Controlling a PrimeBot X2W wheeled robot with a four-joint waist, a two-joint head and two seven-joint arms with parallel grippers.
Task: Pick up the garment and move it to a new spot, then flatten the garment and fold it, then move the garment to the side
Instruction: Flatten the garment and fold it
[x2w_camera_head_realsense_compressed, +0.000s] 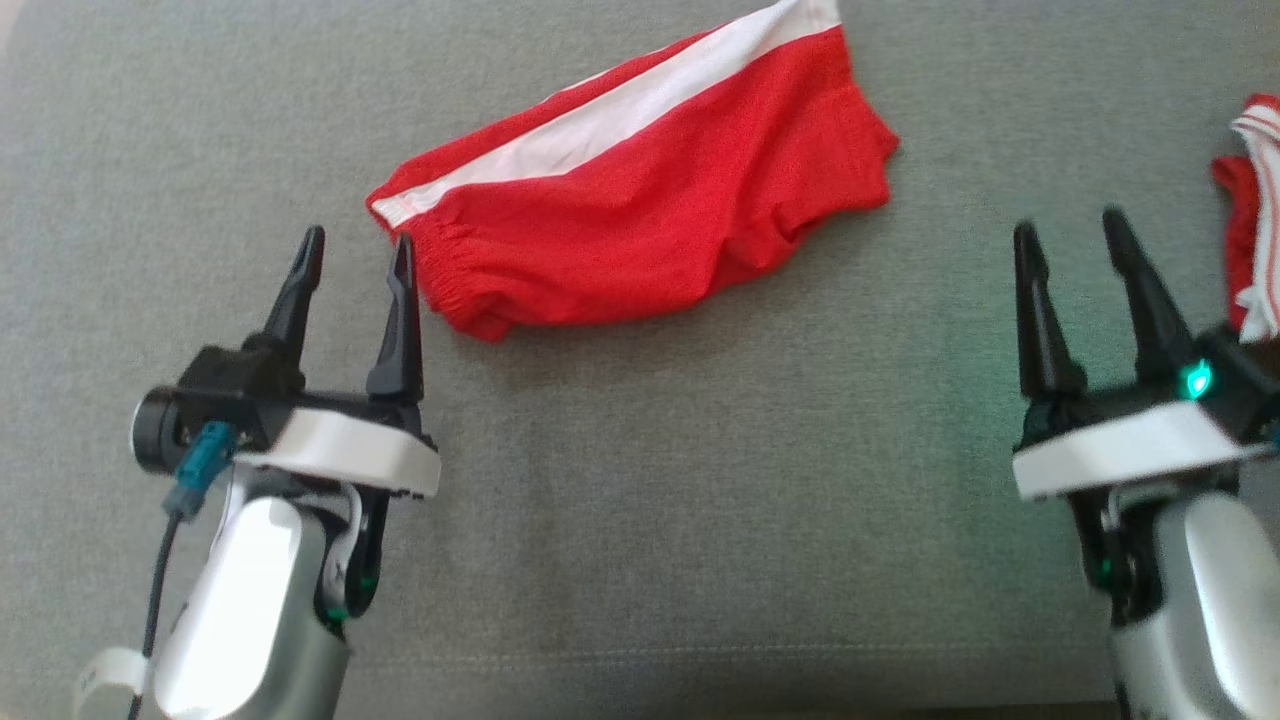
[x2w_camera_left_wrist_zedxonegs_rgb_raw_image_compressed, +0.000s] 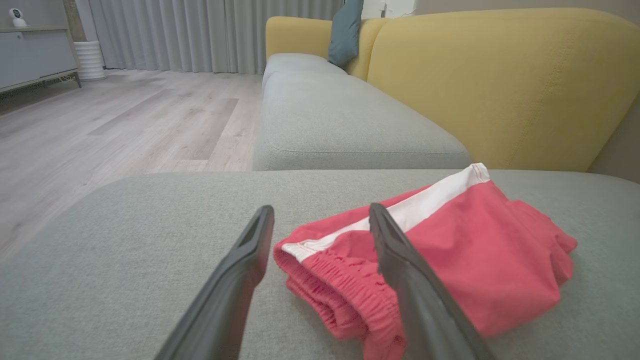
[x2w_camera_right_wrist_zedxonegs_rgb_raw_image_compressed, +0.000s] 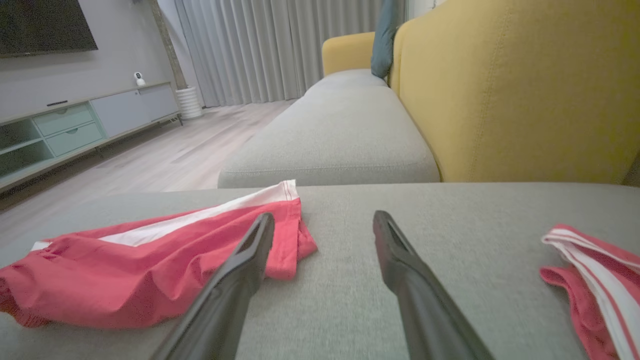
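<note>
The garment (x2w_camera_head_realsense_compressed: 650, 190) is a pair of red shorts with a white side stripe, folded over and lying on the grey sofa seat (x2w_camera_head_realsense_compressed: 640, 480). My left gripper (x2w_camera_head_realsense_compressed: 358, 250) stands open just left of the elastic waistband end (x2w_camera_left_wrist_zedxonegs_rgb_raw_image_compressed: 340, 290), nothing between its fingers. In the left wrist view the shorts (x2w_camera_left_wrist_zedxonegs_rgb_raw_image_compressed: 475, 250) lie ahead and to the right of the left gripper (x2w_camera_left_wrist_zedxonegs_rgb_raw_image_compressed: 320, 212). My right gripper (x2w_camera_head_realsense_compressed: 1072, 228) is open over bare cushion, well right of the shorts. In the right wrist view the shorts (x2w_camera_right_wrist_zedxonegs_rgb_raw_image_compressed: 125, 270) lie left of the right gripper (x2w_camera_right_wrist_zedxonegs_rgb_raw_image_compressed: 322, 220).
A second red garment with white stripes (x2w_camera_head_realsense_compressed: 1255, 200) lies bunched at the far right of the seat (x2w_camera_right_wrist_zedxonegs_rgb_raw_image_compressed: 595, 280). Yellow backrest cushions (x2w_camera_left_wrist_zedxonegs_rgb_raw_image_compressed: 500, 85) rise behind the seat. Another grey seat (x2w_camera_right_wrist_zedxonegs_rgb_raw_image_compressed: 335, 140) extends beyond, with wood floor (x2w_camera_left_wrist_zedxonegs_rgb_raw_image_compressed: 100, 130) to the left.
</note>
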